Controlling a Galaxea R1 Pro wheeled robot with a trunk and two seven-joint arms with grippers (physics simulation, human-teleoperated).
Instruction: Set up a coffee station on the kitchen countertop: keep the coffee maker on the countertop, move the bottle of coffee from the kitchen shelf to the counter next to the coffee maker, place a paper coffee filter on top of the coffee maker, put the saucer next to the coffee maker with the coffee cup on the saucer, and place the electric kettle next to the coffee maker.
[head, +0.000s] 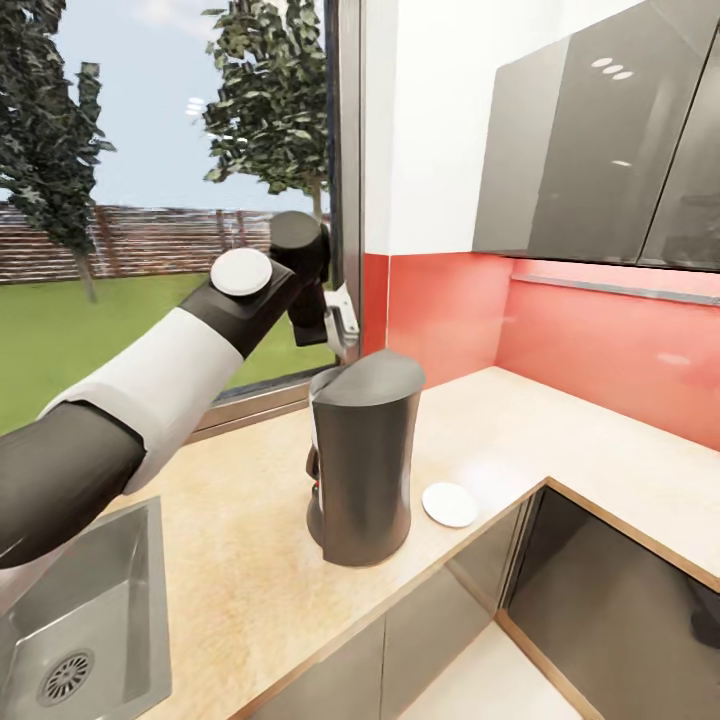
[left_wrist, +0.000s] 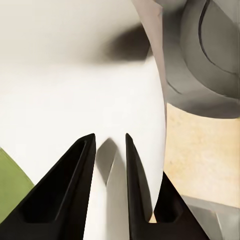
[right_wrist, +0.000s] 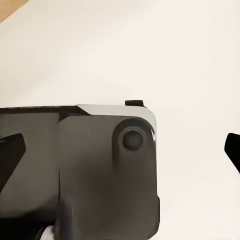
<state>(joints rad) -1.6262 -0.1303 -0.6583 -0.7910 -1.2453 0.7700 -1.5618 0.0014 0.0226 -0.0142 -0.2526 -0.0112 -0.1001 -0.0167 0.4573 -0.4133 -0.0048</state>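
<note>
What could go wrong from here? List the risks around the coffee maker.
1. The left gripper pinches a thin white paper filter above the coffee maker; released off-centre, it may slide off the sloped lid.
2. The left arm hangs close over the tall machine, so a low descent could knock it.
3. The saucer lies near the counter edge beside the machine; a nudge might push it off.

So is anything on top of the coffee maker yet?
The coffee maker's sloped lid looks bare. The left tool hangs above its back edge, pinching a white sheet, likely the paper filter. What lies behind the machine is hidden.
</note>
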